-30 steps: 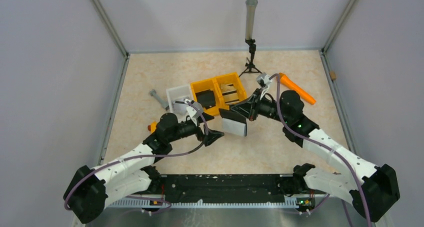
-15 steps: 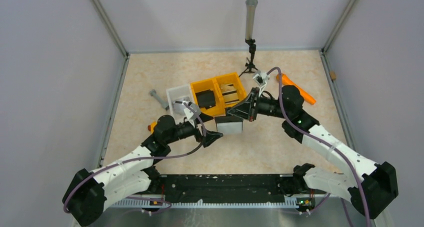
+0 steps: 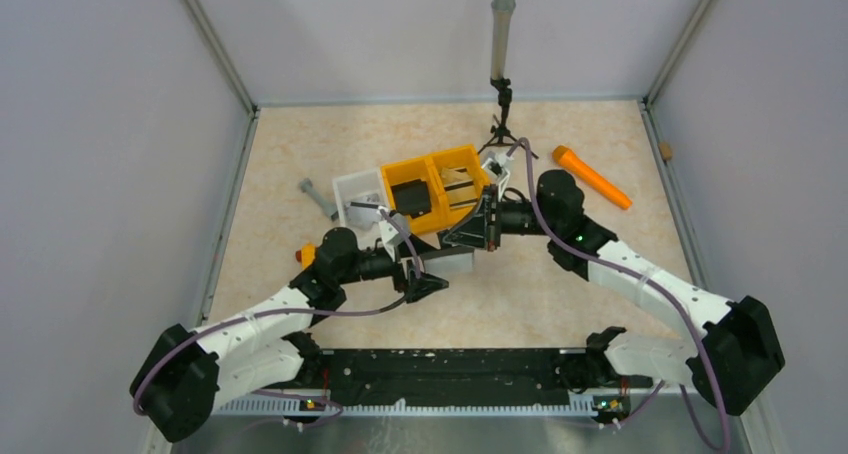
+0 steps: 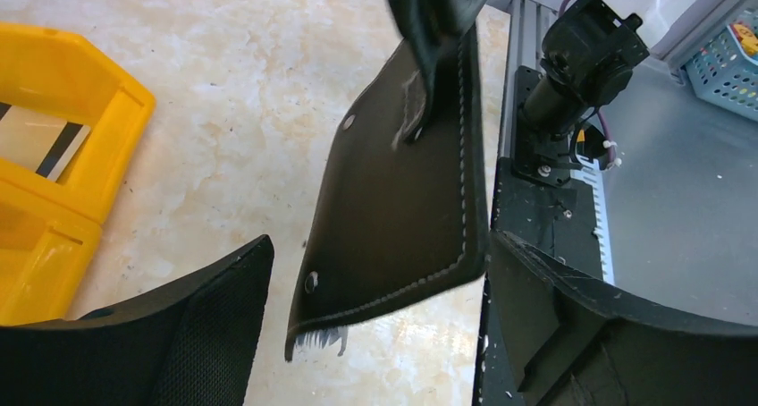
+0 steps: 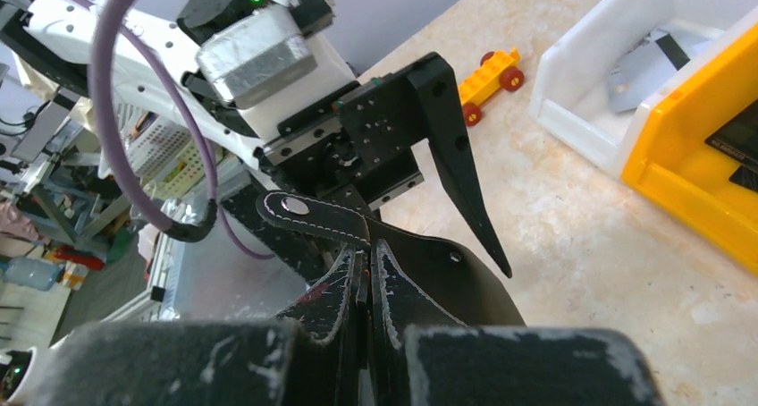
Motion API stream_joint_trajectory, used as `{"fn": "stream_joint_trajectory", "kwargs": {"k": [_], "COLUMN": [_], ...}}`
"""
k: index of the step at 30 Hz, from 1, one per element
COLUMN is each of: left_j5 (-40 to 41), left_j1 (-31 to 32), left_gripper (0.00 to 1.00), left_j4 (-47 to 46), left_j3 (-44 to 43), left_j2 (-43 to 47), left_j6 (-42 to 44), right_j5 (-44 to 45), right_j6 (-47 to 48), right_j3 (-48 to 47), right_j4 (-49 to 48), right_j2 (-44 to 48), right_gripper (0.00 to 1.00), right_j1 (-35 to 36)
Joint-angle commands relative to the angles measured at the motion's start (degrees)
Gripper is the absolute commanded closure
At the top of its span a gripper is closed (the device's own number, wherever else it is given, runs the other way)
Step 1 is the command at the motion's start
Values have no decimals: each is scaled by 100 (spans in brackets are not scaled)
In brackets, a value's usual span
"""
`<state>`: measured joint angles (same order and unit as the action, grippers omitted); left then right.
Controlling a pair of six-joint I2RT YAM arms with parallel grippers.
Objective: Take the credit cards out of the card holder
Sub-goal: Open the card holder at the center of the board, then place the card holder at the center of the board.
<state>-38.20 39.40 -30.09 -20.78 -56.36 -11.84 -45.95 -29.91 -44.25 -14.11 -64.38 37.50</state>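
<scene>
My right gripper (image 5: 371,334) is shut on the black card holder (image 5: 429,272) and holds it above the table, its strap (image 5: 308,211) sticking out. In the left wrist view the card holder (image 4: 402,209) hangs with its lower edge between my left gripper's (image 4: 375,325) wide-apart jaws, touching neither finger. From above, the left gripper (image 3: 425,276) and right gripper (image 3: 478,232) meet at the card holder (image 3: 456,263). Credit cards lie in the bins: a black one (image 3: 410,196), a striped one (image 4: 43,147) and a grey one (image 5: 636,66).
A yellow two-part bin (image 3: 470,160) and a white bin (image 3: 352,184) stand behind the grippers. An orange tool (image 3: 592,177) lies at the right, a small tripod stand (image 3: 500,74) at the back, a grey bolt (image 3: 318,198) at the left, and a toy car (image 5: 490,71) near the left arm.
My right gripper has carried the card holder leftward and down, bringing it between the left gripper's jaws. The left gripper has shifted slightly toward it.
</scene>
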Motion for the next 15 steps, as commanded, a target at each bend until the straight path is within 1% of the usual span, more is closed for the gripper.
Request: {"fn": "stream_joint_trajectory", "kwargs": {"k": [1,3,6,10,15], "left_j5": [-105,-10,24,-62,-162], "left_j1": [-24,-26,-24,-29,-29], "left_gripper": [11,18,33,38,48], "left_j4": [-281,-219,-232,-270,-277], "left_j3": [-126,-113,-77,-99,-163], "left_j2": [237,318,381,325,220], "left_j6": [89,76,68,37,-2], "right_j5": [-54,-52,-54,-16,25], "right_j6": [238,318,359,435,501], "right_j3": [-4,-5,-5,8,39], "right_j4": [-461,-461,-454,-449,-566], "right_j2": [-162,-234,-314,-386,-456], "right_gripper": [100,100,100,100,100], "right_j1": [144,188,242,321,451]}}
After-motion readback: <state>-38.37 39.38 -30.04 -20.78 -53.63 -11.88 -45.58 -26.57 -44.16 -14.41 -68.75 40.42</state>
